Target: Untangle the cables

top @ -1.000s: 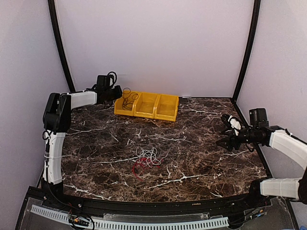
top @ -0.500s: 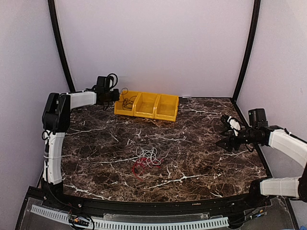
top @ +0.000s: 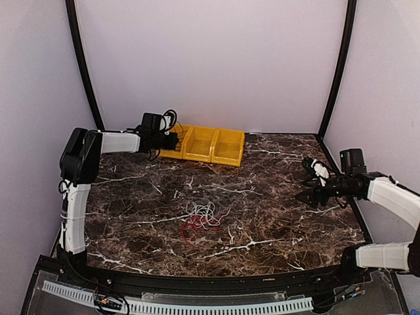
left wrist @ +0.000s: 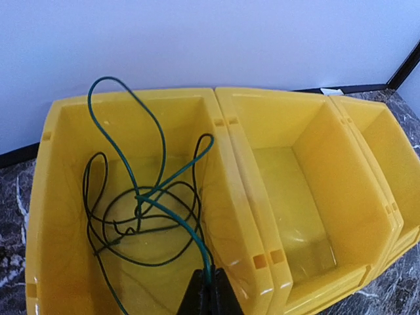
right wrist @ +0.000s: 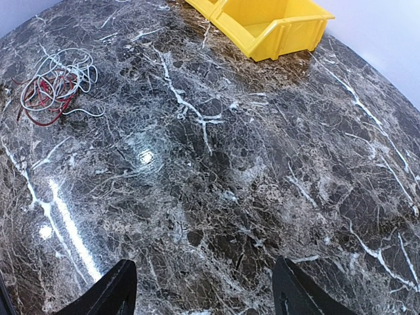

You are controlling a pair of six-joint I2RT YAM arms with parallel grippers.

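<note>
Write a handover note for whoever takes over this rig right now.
Left gripper: shut on the thin dark green cable, above the left compartment of the yellow plastic three-part bin; most of that cable lies coiled inside it.
Right gripper: open, holding nothing, over the dark marble table at the right.
Done: green cable separated from the bundle.
Left: thin white and red cables lie tangled together mid-table; pull them apart.

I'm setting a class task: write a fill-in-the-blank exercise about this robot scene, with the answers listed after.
The cable pinched by the left gripper is coloured ___.
The yellow bin has ___ compartments.
The white and red cables lie tangled on the ___.
The right gripper is ___.
Answers: green; three; table; open.
</note>
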